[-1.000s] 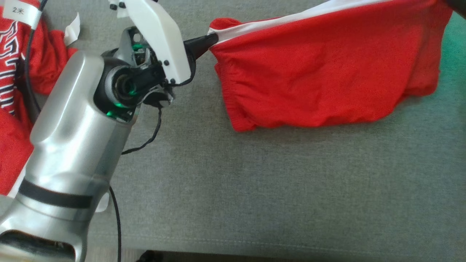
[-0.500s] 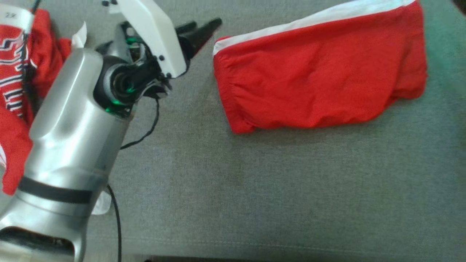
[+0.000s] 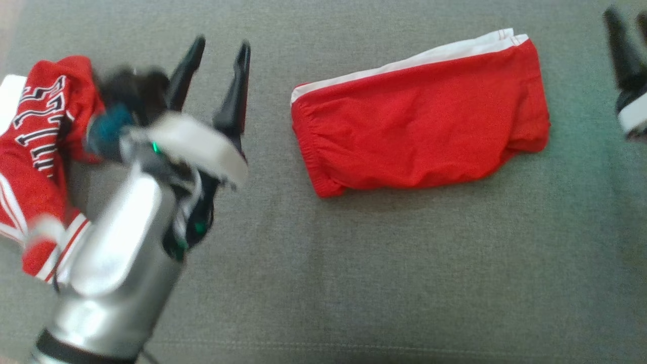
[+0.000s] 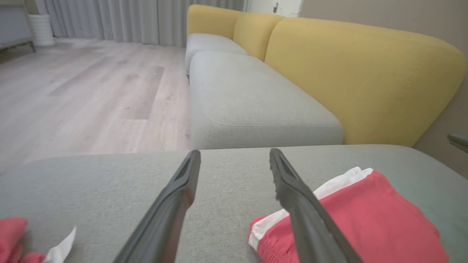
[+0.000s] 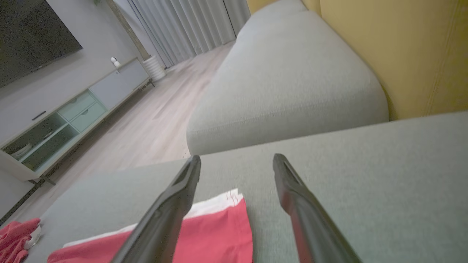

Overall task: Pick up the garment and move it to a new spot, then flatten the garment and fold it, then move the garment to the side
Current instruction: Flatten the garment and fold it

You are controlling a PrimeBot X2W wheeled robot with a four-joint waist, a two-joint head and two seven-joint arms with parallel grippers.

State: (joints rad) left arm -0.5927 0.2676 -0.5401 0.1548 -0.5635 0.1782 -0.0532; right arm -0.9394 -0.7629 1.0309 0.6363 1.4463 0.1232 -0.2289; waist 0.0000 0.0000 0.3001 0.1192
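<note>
Red shorts [image 3: 419, 131] lie folded and flat on grey cushion [image 3: 354, 263], far side, right of centre. Left gripper [image 3: 222, 45] and right gripper [image 3: 627, 23] spread wide, empty, flanking them. Fold looks done; sideways move not yet made.

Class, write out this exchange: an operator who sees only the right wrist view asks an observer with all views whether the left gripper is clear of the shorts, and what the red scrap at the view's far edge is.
Operator: My right gripper is open, and I see one corner of the shorts. Is the left gripper on them?
Observer: No. In the head view the left gripper is open and stands off the shorts' left end, with bare cushion between them.
Operator: And the red scrap at my far edge?
Observer: That is a crumpled jersey with lettering. It lies on the far side of the left gripper from the shorts.
</note>
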